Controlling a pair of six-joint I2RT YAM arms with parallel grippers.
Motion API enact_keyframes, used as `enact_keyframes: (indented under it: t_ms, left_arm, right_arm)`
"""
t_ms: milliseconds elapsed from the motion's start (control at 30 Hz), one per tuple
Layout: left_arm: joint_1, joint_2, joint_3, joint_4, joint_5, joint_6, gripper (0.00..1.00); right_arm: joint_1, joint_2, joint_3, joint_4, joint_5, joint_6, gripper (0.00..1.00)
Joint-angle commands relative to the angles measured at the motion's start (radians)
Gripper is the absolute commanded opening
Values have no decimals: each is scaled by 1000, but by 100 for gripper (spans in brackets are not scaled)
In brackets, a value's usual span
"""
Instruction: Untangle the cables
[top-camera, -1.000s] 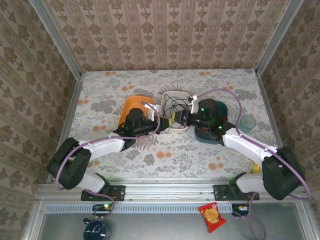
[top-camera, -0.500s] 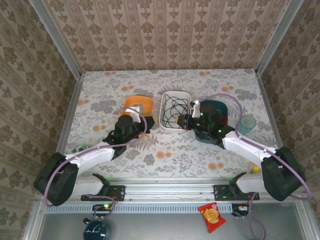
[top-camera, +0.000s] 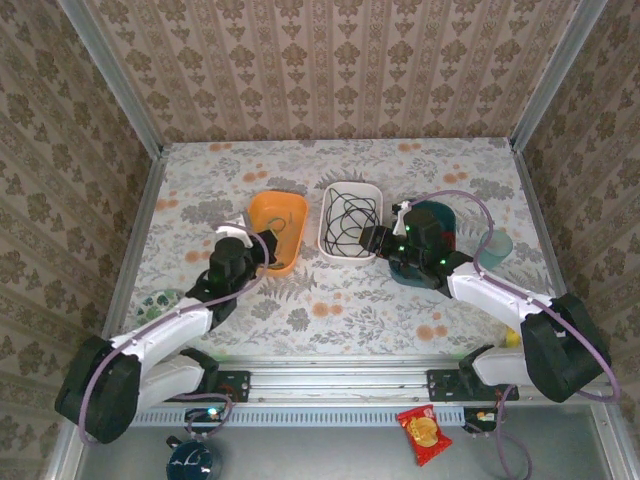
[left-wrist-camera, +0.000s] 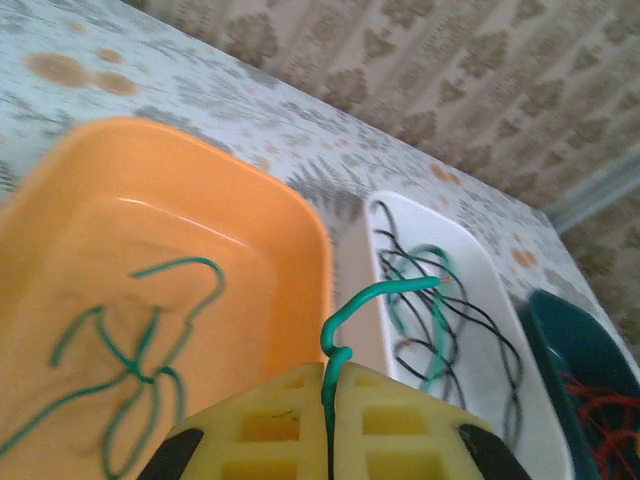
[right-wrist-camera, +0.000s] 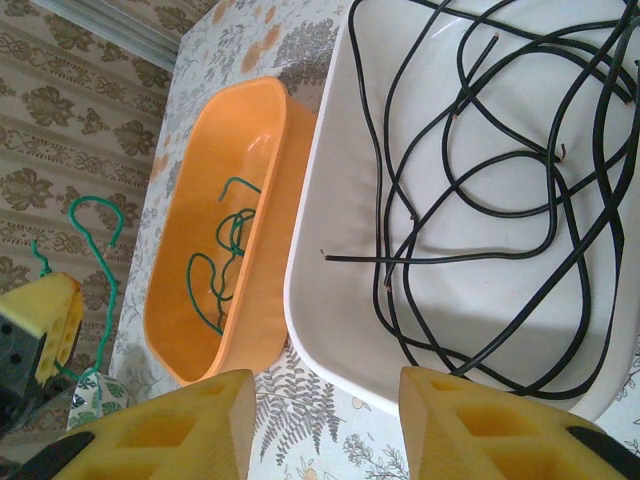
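The left gripper (left-wrist-camera: 330, 390) is clamping its pads together on a green cable (left-wrist-camera: 385, 292) while hovering at the 7 o'clock corner of the orange tray (left-wrist-camera: 300, 215). More green loops are lying inside that tray. The right gripper (right-wrist-camera: 325, 420) is hanging with pads apart, gripping nothing, over the 4 o'clock edge of the white tray (right-wrist-camera: 330, 200), where black cables (right-wrist-camera: 500, 160) are coiling. At 3 o'clock, the teal tray (left-wrist-camera: 560, 330) is carrying red cables (left-wrist-camera: 600, 420). The trays are crowding side by side. Bare bench (top-camera: 300, 165) is lying open at 12 o'clock.

A robot test booth with wallpapered panels (top-camera: 330, 70), aluminium framing (top-camera: 330, 381), floral tabletop (top-camera: 330, 305).
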Motion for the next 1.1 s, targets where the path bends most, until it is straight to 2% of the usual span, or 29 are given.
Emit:
enact_keyframes:
  t_ms: [0,167,233,367,533,600,633,667,700,767,800,833,933,1000,1067]
  left_arm:
    - [57,20,3,-36,-13,22,15]
    - [163,134,63,-13,140,49,76]
    - [166,149,88,-20,153,66,84]
    - [166,108,94,-69,97,85,88]
    - [164,-77,69,-239,-92,136,90]
    - [163,-172,66,-341,-191,164,92]
    - [163,-225,64,-397,-253,179,93]
    - [163,-268,61,-444,-301,193,99]
    - [161,-316,58,-500,-375,210,100]
    - [163,-390,53,-601,-508,230,100]
    - [163,-420,50,-643,-569,245,100]
    - [166,-442,49,-676,-616,264,100]
    - [167,-455,39,-695,-712,348,100]
    - [170,-437,27,-687,-800,358,100]
    - [175,-408,-14,-585,-832,428,100]
  right_arm:
    - [4,-22,23,-30,9,-23,42]
    - [4,-55,35,-71,35,-51,43]
    - [3,-77,36,-92,61,-69,44]
    - [-9,-120,43,-139,113,-97,45]
    - [-86,-211,7,-191,213,-107,49]
    - [-122,-265,-11,-227,301,-136,52]
    - [-133,-296,-21,-250,374,-166,55]
    - [-139,-322,-30,-262,448,-193,60]
    - [-140,-348,-51,-252,533,-239,62]
    - [-142,-391,-125,-134,655,-382,67]
    - [-141,-410,-180,-39,698,-465,78]
    - [-142,-421,-234,57,731,-545,99]
    - [-151,-390,-334,252,792,-748,100]
    - [-167,-322,-320,221,834,-772,100]
    - [-176,-230,-321,260,866,-773,100]
